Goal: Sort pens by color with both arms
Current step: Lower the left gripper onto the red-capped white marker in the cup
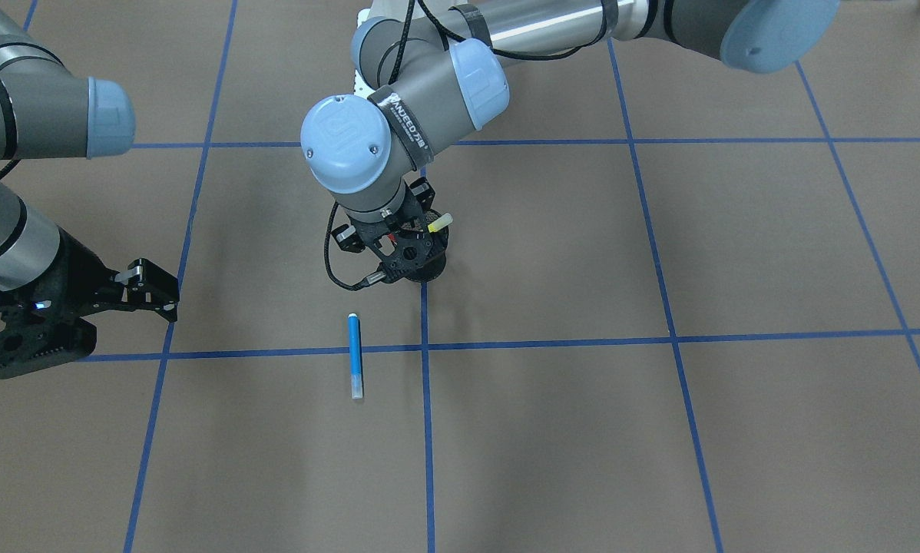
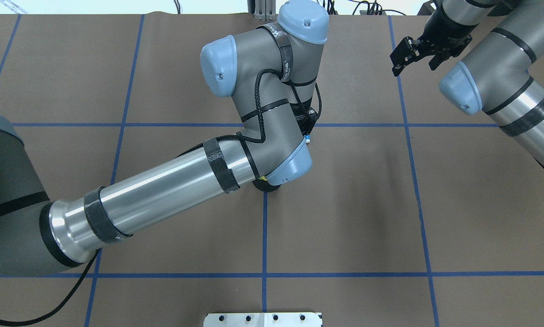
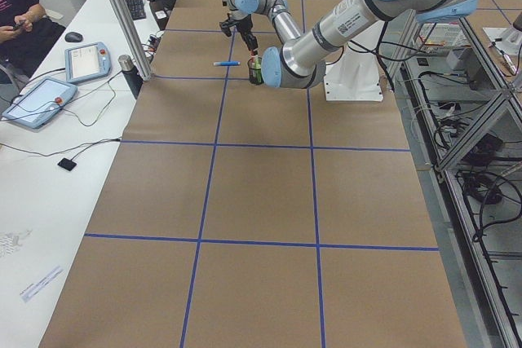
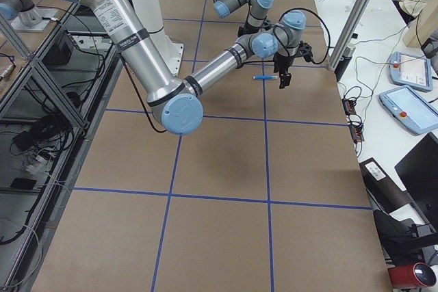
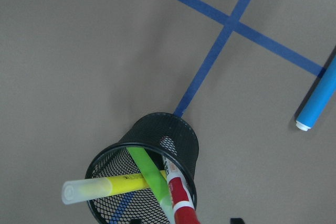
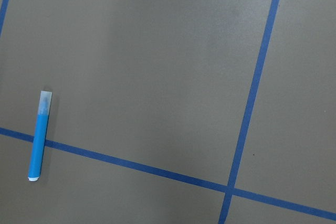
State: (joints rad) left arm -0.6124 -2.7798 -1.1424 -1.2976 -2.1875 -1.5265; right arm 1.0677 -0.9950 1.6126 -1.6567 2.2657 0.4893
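Note:
A black mesh cup stands on a tape line and holds three pens: a yellow highlighter, a green pen and a red-capped pen. My left gripper hangs right over the cup. It is open, with its fingertips on either side of the red-capped pen's top and not touching it. A blue pen lies flat on the table across a tape line, a short way from the cup, and shows in the right wrist view too. My right gripper is open and empty, off to the side.
Blue tape lines divide the brown table into squares. The white base plate sits at the robot's edge. A white side bench with teach pendants and a metal post runs along the far side, with a person seated there.

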